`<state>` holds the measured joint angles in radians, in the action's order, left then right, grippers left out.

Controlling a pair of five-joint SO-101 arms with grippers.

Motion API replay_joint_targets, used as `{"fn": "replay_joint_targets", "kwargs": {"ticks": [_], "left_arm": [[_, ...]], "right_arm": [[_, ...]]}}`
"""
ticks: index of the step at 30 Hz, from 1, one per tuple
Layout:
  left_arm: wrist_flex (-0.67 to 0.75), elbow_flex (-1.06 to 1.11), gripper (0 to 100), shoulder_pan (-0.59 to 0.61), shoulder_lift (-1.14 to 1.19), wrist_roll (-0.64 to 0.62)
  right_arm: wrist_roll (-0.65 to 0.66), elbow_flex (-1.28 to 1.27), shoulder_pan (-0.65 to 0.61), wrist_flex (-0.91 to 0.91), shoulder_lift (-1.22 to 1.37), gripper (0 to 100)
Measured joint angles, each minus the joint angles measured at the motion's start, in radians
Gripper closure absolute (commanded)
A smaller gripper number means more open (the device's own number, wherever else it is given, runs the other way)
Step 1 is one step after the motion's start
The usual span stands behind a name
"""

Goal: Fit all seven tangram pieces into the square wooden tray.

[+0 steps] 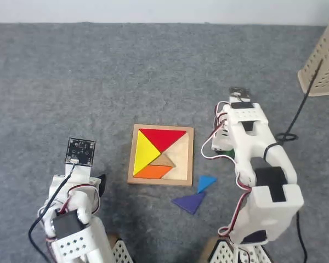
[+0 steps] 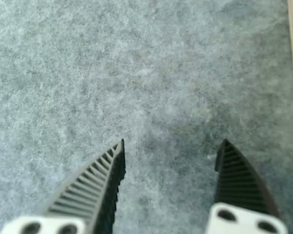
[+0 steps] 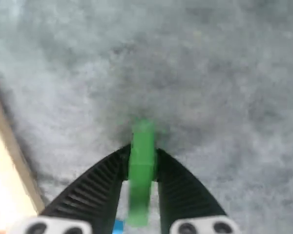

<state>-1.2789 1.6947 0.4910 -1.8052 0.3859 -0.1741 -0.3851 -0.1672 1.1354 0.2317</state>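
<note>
The left arm [image 1: 77, 213] sits in the lower left of the high view, folded back over its base, with its wrist pointing toward the top of the frame. The left gripper [image 2: 171, 148] hangs low over the surface, its two black ridged fingers [image 2: 105, 175] spread wide apart with nothing between them. The right arm [image 1: 263, 181] stretches from the lower right up to right of centre, wrist tipped downward. The right gripper [image 3: 142, 152] is clamped on a green piece [image 3: 142, 131] held edge-on between its pads.
</note>
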Motion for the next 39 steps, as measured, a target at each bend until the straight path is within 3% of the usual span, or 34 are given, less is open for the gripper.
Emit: {"fn": "replay_joint_targets", "kwargs": {"ticks": [10, 20, 39], "left_arm": [[0.000, 0.000, 72, 0.000, 0.000, 0.000], [0.000, 0.000, 72, 0.000, 0.000, 0.000], [0.000, 0.000, 72, 0.000, 0.000, 0.000]], "right_arm": [[0.157, 0.068, -0.021, 0.054, -0.055, 99.1], [0.542, 0.117, -0.396, 0.063, -0.103, 99.1], [0.557, 0.198, -0.459, 0.086, 0.029, 99.1]]}}
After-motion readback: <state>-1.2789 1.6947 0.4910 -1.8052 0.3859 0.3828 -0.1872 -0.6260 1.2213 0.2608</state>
